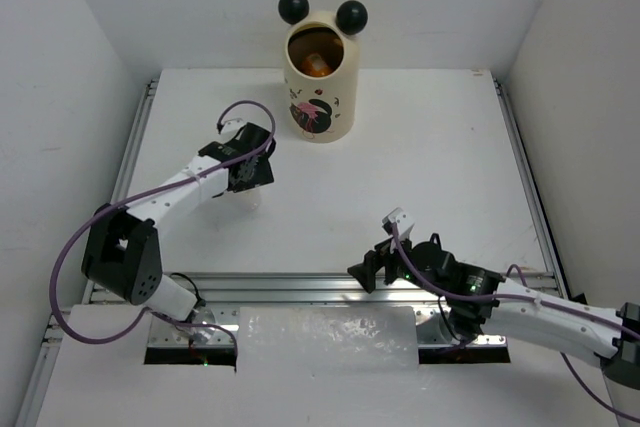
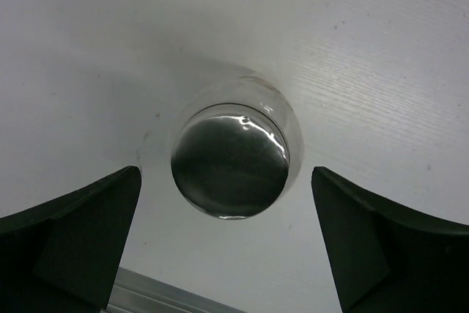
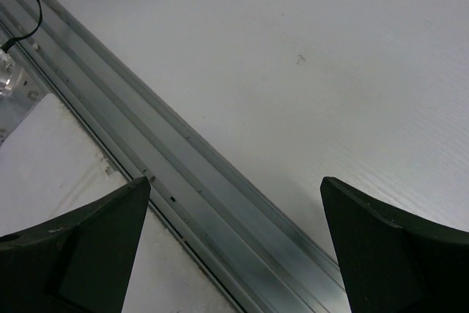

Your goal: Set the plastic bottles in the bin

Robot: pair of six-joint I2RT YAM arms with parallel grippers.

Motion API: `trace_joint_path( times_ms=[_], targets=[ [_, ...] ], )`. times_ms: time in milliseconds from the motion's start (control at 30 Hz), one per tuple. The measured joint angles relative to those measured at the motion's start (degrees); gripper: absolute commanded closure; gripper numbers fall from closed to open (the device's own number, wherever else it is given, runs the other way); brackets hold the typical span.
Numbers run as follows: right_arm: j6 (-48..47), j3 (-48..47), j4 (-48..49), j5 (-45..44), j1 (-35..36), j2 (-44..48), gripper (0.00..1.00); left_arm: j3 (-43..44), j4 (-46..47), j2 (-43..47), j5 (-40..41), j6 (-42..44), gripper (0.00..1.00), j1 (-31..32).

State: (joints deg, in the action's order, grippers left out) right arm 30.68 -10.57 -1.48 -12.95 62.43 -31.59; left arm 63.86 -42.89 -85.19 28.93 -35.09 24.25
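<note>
- While the left gripper hangs spread wide and empty, a clear bottle stands beneath it on the table
- Right gripper gapes empty over the table's near edge

Top camera high behind, overlooking the whole table, wrist cameras close, facing down, left one sharing the bottle.

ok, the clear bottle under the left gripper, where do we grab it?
Come straight down with the left gripper and close on the round body just below the silvery cap. The clear bottle stands upright, cap facing the wrist camera, with the open fingers on either side, so probably no reorienting needed.
</note>
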Motion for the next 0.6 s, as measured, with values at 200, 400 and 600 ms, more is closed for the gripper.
trace_joint_path(
  times_ms=[200, 400, 600],
  targets=[
    [0.8, 0.8, -0.5, 0.6, 0.0, 2.9, 0.01, -0.2, 3.0, -0.9, -2.3, -0.3, 0.00, -1.5],
    [0.9, 0.9, -2.1, 0.5, 0.0, 5.0, 0.01, -3.3, 6.6, -2.5, -5.0, -1.0, 0.21, -2.8],
    [0.9, 0.9, -3.0, 0.5, 0.0, 4.9, 0.01, -4.4, 7.4, -2.5, -7.1, -0.5, 0.99, -3.3]
  ],
)
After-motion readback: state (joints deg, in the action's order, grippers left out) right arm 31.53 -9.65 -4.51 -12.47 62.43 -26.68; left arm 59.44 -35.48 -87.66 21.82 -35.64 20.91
